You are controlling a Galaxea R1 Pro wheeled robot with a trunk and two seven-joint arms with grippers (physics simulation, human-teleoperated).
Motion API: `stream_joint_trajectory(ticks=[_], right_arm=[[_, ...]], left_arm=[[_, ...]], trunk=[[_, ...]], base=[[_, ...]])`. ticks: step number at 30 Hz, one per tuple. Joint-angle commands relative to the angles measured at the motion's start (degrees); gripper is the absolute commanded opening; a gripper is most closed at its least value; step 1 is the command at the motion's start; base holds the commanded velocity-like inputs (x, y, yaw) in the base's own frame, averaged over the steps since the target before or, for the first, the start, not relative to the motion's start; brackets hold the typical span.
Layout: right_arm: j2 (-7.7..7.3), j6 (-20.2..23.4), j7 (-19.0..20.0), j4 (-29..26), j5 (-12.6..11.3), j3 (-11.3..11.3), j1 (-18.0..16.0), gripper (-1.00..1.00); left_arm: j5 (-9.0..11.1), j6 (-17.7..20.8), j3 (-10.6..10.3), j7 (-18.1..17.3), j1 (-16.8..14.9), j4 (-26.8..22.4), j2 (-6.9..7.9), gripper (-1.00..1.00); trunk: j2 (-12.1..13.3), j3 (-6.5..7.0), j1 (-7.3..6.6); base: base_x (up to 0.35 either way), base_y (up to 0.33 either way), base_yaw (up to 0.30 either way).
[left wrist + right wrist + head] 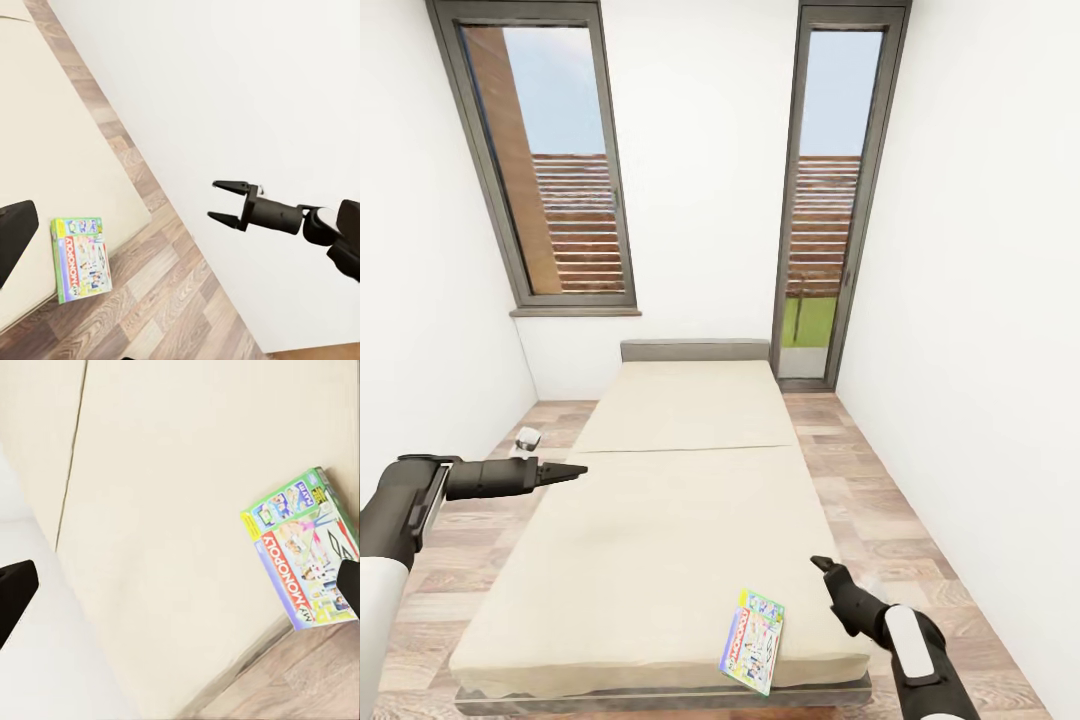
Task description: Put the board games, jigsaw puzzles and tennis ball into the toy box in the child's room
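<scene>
Right end effector hovering apart beside the game overhanging the bed foot; likely light, stiff, slick: pinch overhanging edge. Left end effector apart.

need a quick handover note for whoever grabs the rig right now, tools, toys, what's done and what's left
Right tool: open, empty, over the floor beside the bed's near right corner.
Left tool: open, empty, above the bed's left side.
One board game lies flat at the near right edge of the bed; no other toy lies on the bed.
Nothing is held now.
Left: pick up this game with the right tool and carry it to the toy box; the table items need checking there.
</scene>
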Motion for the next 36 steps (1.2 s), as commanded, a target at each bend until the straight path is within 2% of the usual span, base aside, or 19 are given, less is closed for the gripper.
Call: stream_joint_trajectory(ticks=[1,7,14,19,23,29,36], right_arm=[[0.10,0.37,0.16,0.37,-0.15,-0.64,-0.09,1.00],[0.37,0.33,0.54,1.06,-0.35,-0.89,-0.03,1.00],[0.76,-3.85,0.65,1.45,-0.33,-0.61,-0.03,1.00],[0.70,-4.79,0.62,1.57,-0.39,-0.65,-0.03,1.00],[0.68,-4.94,0.59,1.75,-1.00,-0.89,-0.03,1.00],[0.40,-4.80,0.90,1.82,-4.44,-0.46,0.05,1.00],[0.30,-4.91,1.85,1.82,-5.10,-0.33,0.06,1.00]], left_arm=[[-0.60,0.70,0.15,-0.50,-0.06,-0.04,-0.02,1.00],[-0.54,1.01,0.19,-0.50,-0.06,-0.03,-0.01,1.00],[-0.51,1.26,0.21,-0.50,-0.06,-0.03,-0.01,1.00],[-0.45,1.39,0.26,-0.50,-0.06,-0.03,0.03,1.00],[-0.43,1.64,0.29,-0.50,-0.06,-0.03,0.00,1.00],[-0.43,3.05,0.31,-0.50,-0.06,-0.03,0.00,1.00],[-0.45,6.67,0.07,-0.50,-0.06,-0.36,-0.21,1.00]], trunk=[[-0.14,-0.14,0.04],[-0.14,-0.14,0.04],[-0.14,-0.14,0.04],[-0.14,-0.14,0.04],[-1.74,-0.85,0.92],[-4.15,-1.93,2.24],[-6.96,-3.19,3.77]], base=[[0.000,0.000,0.000],[0.000,0.000,0.000],[0.000,0.000,0.000],[0.000,0.000,0.000],[0.000,0.000,0.000],[0.000,0.000,0.000],[0.000,0.000,0.000]])
